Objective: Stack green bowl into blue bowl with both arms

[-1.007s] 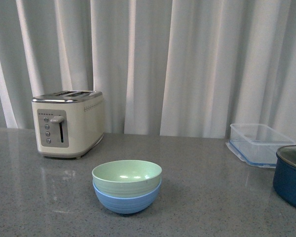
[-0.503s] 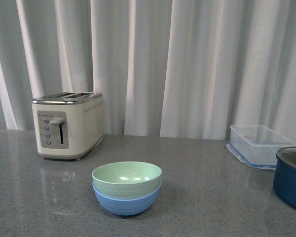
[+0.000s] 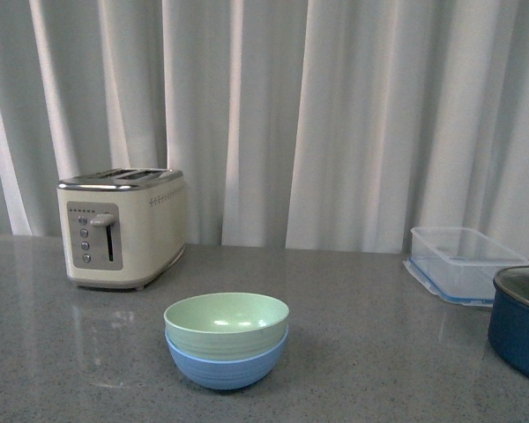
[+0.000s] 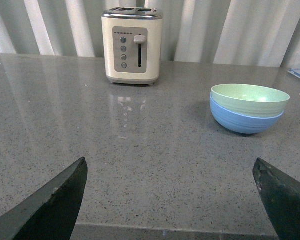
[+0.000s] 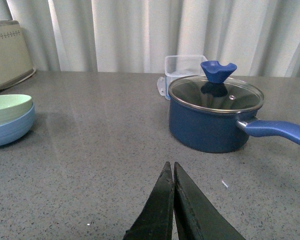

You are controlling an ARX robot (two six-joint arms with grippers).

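Two bowls were found nested at the centre front of the grey speckled stone countertop [image 3: 379, 352]: the pale mint-green round glossy bowl [image 3: 227, 322] sat squarely inside the light sky-blue round matte bowl [image 3: 227, 366], rims level and upright, so the stacking appeared complete. Neither arm showed in the front view. In the left wrist view, the left gripper [image 4: 172, 197] had its two black fingertips spread wide at the frame corners, with nothing between them but bare counter. The stacked pair lay ahead of it and toward the robot's right, well apart from the tips. In the right wrist view, the right gripper [image 5: 173, 200] had its tips pressed together to a single point, holding nothing; the bowls showed only at the picture's edge, well off toward the robot's left. By judgement the left gripper had the more direct line to the bowls, though both stood clear of them. Being round, the bowls offered no long axis, so approach direction would matter little. A cream two-slot toaster with chrome top [image 3: 123, 227] stood behind and to the left of the bowls, a clear rectangular plastic container [image 3: 463, 260] at far right, and a dark navy saucepan with glass lid [image 5: 215, 117] nearer the right gripper. It was judged that no further handling was required beyond keeping both arms clear.
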